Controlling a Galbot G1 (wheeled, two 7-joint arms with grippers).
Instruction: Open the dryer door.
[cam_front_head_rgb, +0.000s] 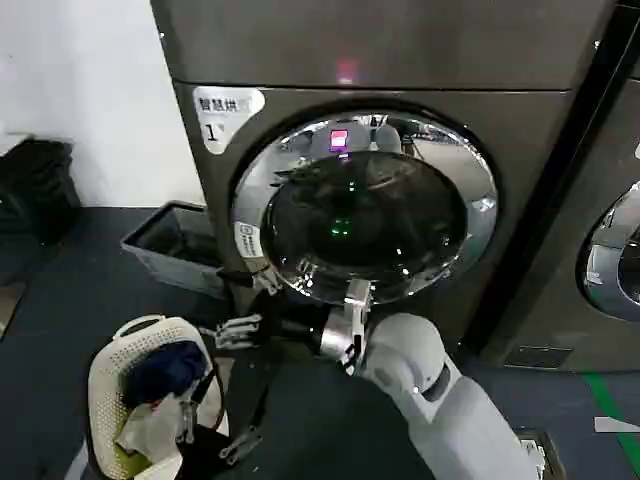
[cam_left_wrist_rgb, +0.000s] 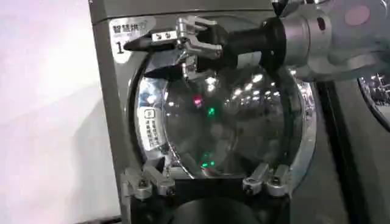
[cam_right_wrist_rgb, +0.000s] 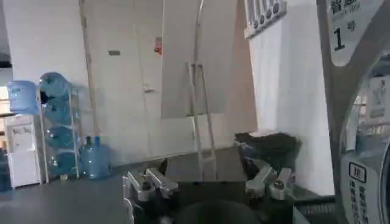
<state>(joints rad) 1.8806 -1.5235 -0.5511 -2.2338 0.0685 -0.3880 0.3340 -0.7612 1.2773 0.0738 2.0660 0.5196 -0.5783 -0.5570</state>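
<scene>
Farthest left, the left gripper (cam_left_wrist_rgb: 207, 182) hangs back from the machine with its fingers spread wide and nothing between them, facing the porthole from a distance. Next comes the right gripper (cam_front_head_rgb: 245, 305), clearly the nearer of the two. In the head view it sits just beside the chrome rim at about 8 o'clock on the dryer door (cam_front_head_rgb: 365, 205), reached across from the right with its long axis pointing toward 9 o'clock, roughly along the machine's front. Its two dark fingers are parted and empty, and I cannot tell whether either tip touches the rim. From that gripper the door's centre lies toward 2 o'clock, so the coming move likely turns on hooking this lower-left edge and drawing it outward. The door itself looks shut against the dryer (cam_front_head_rgb: 400, 50). It has a broad, shiny ring round dark glass that mirrors ceiling lights and small green and pink glows. A white label (cam_front_head_rgb: 222, 112) marked "1" sits at about 10 o'clock from the door.
</scene>
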